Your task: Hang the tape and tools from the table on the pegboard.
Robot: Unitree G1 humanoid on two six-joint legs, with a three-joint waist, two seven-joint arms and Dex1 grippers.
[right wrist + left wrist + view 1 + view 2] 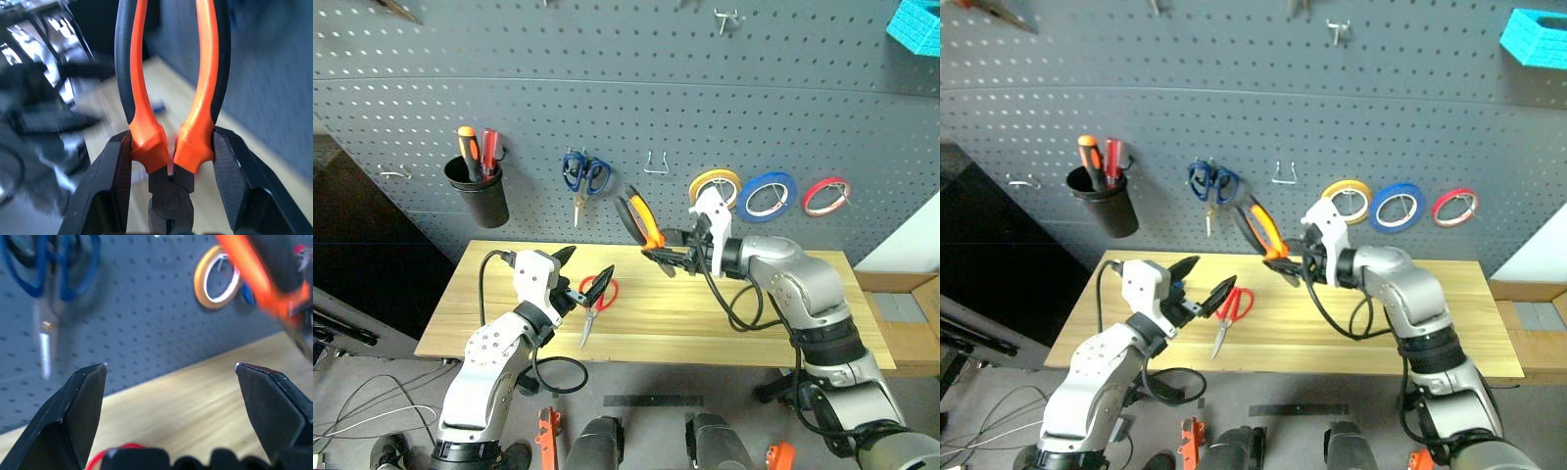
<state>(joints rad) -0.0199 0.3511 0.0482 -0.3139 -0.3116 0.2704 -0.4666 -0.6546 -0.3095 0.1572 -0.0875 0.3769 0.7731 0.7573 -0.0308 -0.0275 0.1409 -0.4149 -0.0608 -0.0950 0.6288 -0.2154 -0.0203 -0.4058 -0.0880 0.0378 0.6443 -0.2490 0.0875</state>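
Starting at the left of the head views, your left claw (pixel 1203 286) is hanging with its fingers spread as wide as they go and gripping nothing, low over the table (pixel 724 338). Just to its right the red-handled scissors (pixel 595 302) are lying flat on the wood, blades pointing toward the lower edge of the frame. I judge that the empty claw is being kept there as the likely next pick.

At centre frame, your right claw (pixel 677 257) is closing on the pliers (pixel 641 221) at the base of the orange-and-black handles. The handles are sticking up and leftward toward the pegboard (pixel 607 108), presumably so they can slip over a bare hook (pixel 655 165) just above.

Right of centre, the blue tape (pixel 767 196) is already hanging on the pegboard between a yellow roll (pixel 716 183) and a red roll (pixel 825 196).

Hard to make out: I am not finding the blue-handled screwdriver with any certainty; a small blue object (pixel 157 106) is lying on the table in the right wrist view, too blurred to name. The pliers' nose is tucked between the fingers.
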